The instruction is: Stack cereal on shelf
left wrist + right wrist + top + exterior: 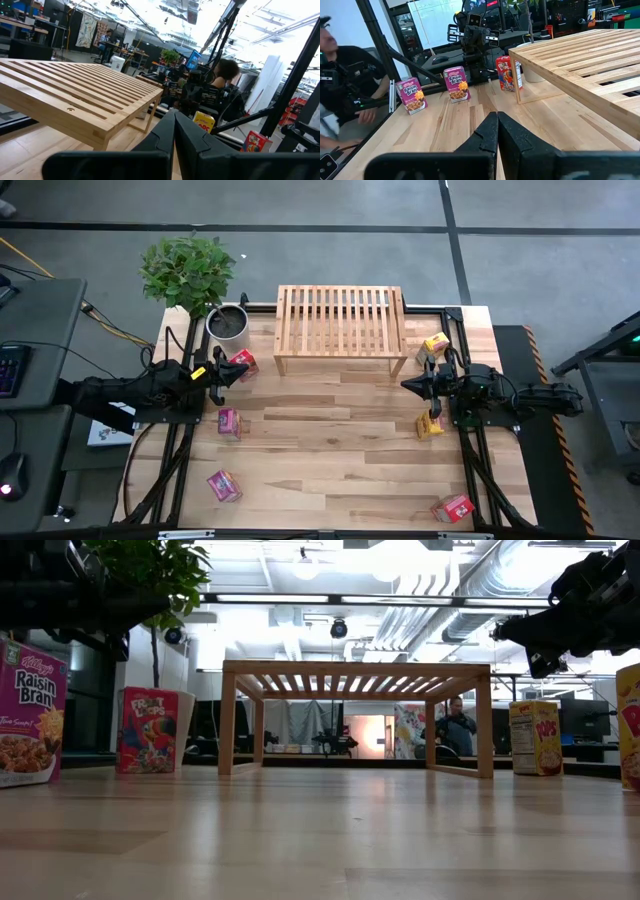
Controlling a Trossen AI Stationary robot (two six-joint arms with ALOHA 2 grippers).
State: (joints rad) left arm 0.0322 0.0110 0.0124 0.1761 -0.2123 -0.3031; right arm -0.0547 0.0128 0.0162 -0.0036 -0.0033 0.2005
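On the far left of the light wooden plank tabletop (pixel 330 440), a leafy green plant in a light round pot (pixel 227 322) stands at the far corner. The left gripper (pixel 222 372) hangs just near of that pot, its dark fingers clenched together and holding nothing. Well below its tip sits a small red cardboard cereal box (pixel 243 364). Nearer along the left side stands a pink cereal box (pixel 229 422), and nearer still a second pink cereal box (pixel 223 485), both with purple printed fronts facing the right wrist view.

In the middle, at the far edge, stands the low light-wood slatted shelf (pixel 340 320), upright on its short legs, its top bare of boxes.

Right of the shelf, at its right leg, stands a small yellow cereal box (pixel 435 343). The right gripper (pixel 412 384) hangs just near of that box, pointing left, its fingers clenched on nothing. Just near of the right gripper stands a second yellow cereal box (pixel 429 426). In the near right corner of the tabletop lies a second red cereal box (pixel 453 508), well apart from the others.

All six boxes rest on the tabletop, none on the shelf.
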